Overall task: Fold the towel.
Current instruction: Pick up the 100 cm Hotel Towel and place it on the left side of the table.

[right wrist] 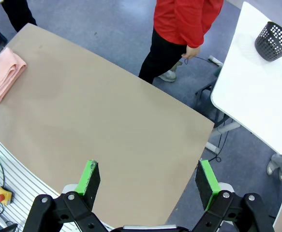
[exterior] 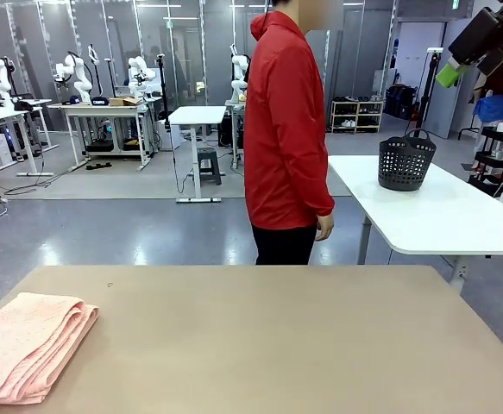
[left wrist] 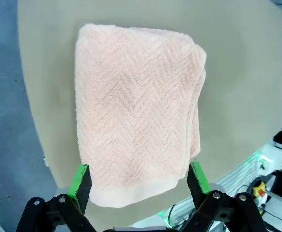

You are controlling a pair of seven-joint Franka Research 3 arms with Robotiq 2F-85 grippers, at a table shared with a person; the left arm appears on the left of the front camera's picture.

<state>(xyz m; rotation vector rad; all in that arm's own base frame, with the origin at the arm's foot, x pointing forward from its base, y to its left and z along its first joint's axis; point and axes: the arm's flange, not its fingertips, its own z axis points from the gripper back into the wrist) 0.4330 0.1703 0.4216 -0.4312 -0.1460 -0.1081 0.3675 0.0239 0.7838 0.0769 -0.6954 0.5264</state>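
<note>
The towel (exterior: 27, 345) is pale salmon pink and lies folded into a thick rectangle at the near left corner of the tan table (exterior: 268, 336). Its herringbone weave and plain hem band show from above in the left wrist view, towel (left wrist: 136, 116). My left gripper (left wrist: 140, 169) hovers over the towel's hem end, open, with its green pads closer together than the fold is wide and nothing between them. High over the table's near right part, my right gripper (right wrist: 148, 166) is open and empty; the towel (right wrist: 3, 75) lies far off to its left. The right gripper (exterior: 458, 65) also shows raised at the front view's top right.
A person in a red jacket (exterior: 286, 129) stands at the table's far side, side-on, hands down. Behind on the right, a white table (exterior: 441, 216) carries a black basket (exterior: 405, 162). The tan table's middle and right are bare.
</note>
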